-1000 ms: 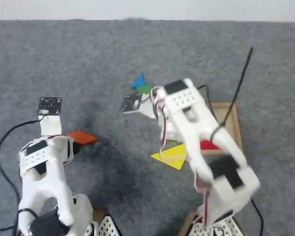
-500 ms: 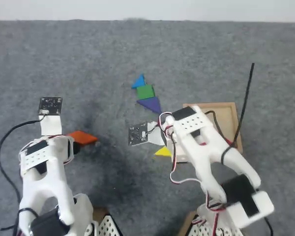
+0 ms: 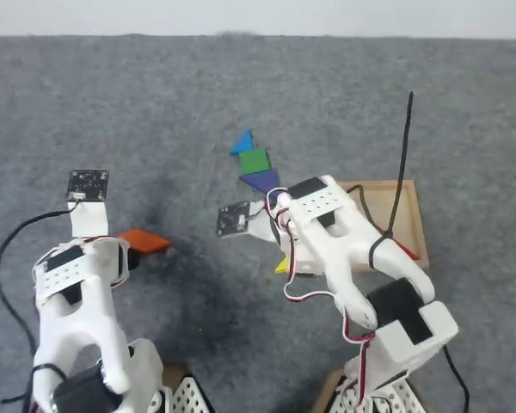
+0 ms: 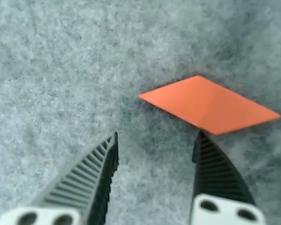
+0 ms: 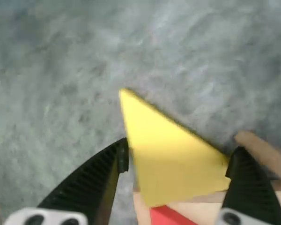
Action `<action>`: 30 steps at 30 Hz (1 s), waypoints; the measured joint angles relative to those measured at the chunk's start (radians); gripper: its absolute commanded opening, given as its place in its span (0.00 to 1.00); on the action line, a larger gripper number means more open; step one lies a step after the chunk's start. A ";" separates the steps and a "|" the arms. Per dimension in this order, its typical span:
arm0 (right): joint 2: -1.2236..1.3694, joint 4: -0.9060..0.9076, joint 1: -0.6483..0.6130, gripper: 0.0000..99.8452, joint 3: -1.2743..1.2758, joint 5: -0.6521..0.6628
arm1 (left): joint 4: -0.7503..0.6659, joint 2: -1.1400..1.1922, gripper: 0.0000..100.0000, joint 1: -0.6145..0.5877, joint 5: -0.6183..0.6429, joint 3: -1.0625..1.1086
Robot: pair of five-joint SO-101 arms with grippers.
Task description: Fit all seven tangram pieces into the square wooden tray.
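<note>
The right tool (image 5: 180, 152) is hanging wide open over a yellow triangle (image 5: 154, 126), one jaw on each side of it, clamping nothing; whether either jaw is touching it cannot be told. The triangle is lying partly on the gray tabletop (image 5: 61, 56) and partly over a corner of the wooden tray (image 5: 255, 145), next to a red piece (image 5: 171, 218) on the tray's wood. The left tool (image 4: 157, 137), also spread apart and empty, is hovering just beside an orange parallelogram (image 4: 208, 105). A blue triangle (image 3: 242, 142), a green square (image 3: 254, 161) and a purple triangle (image 3: 262, 180) are lying in a line near the tray.
</note>
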 measured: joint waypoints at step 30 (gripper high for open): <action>-0.258 -0.100 -0.012 0.01 0.011 -0.701 | 0.000 0.000 0.25 -0.002 0.000 0.000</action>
